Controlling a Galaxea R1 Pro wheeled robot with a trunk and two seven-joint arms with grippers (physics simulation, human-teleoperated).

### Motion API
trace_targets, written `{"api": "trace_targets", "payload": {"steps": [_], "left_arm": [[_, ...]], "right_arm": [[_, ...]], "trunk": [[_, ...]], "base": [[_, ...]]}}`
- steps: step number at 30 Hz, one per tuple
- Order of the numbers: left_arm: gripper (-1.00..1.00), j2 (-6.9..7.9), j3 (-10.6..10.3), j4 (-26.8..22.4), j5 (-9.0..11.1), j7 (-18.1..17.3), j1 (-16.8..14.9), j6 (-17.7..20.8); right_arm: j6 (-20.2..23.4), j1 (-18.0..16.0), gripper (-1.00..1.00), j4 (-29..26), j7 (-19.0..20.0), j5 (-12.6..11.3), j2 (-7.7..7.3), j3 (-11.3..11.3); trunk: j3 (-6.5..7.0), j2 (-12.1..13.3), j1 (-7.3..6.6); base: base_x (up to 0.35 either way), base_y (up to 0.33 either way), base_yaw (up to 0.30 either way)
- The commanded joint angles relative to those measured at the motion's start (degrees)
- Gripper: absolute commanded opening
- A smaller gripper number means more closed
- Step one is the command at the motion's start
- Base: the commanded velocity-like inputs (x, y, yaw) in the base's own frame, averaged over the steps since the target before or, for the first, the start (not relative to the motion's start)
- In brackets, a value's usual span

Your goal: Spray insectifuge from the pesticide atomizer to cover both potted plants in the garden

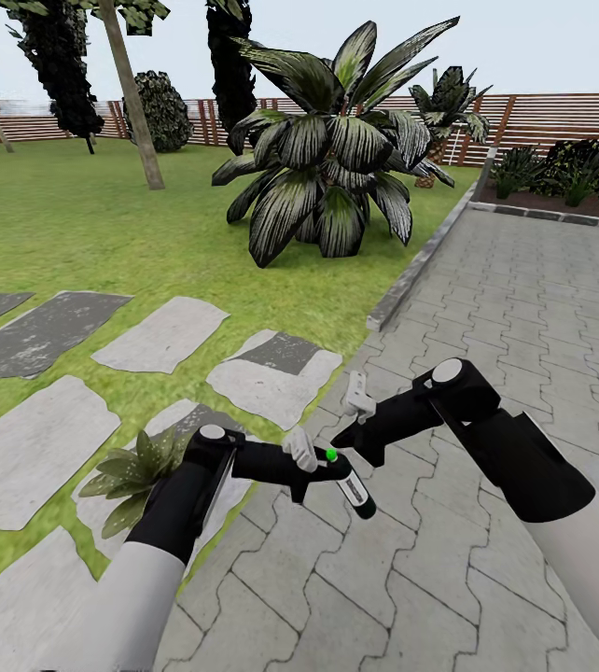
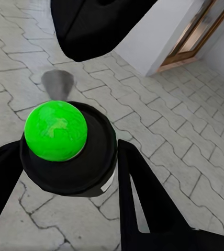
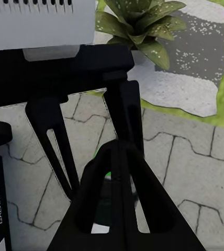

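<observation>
Two grippers meet over paving (image 1: 523, 308): left gripper (image 1: 323, 467) clamps pesticide atomizer (image 1: 351, 481), right gripper (image 1: 337, 439) pinched narrow at green button (image 2: 55, 130), apparently pressing; potted plant (image 1: 136, 471) beside lawn edge.

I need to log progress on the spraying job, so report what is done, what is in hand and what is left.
Done: the dark spray bottle with a white label and green button top is picked up, clamped in the left gripper. In hand: the right gripper sits close above that button, while the small green-leaved potted plant lies beside the left arm on the stepping stones. Left: no spray is visible, and the potted plant is yet to be sprayed.
</observation>
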Motion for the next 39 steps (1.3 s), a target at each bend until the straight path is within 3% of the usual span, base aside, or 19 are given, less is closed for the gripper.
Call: {"api": "trace_targets", "payload": {"steps": [1, 39], "left_arm": [[-1.00, -0.04, 0.1, -0.1, -0.3, -0.4, -0.1, 0.6], [-1.00, -0.04, 0.1, -0.2, -0.2, -0.6, -0.9, 2.0]], "right_arm": [[0.4, -0.1, -1.00, -0.1, 0.5, 0.5, -0.03, 0.0], [0.4, -0.1, -1.00, 0.0, 0.4, 0.6, -0.35, 0.0]], "trunk": [[-0.05, 0.0, -0.01], [-0.05, 0.0, -0.01]], "base": [[0.000, 0.000, 0.000], [0.000, 0.000, 0.000]]}}
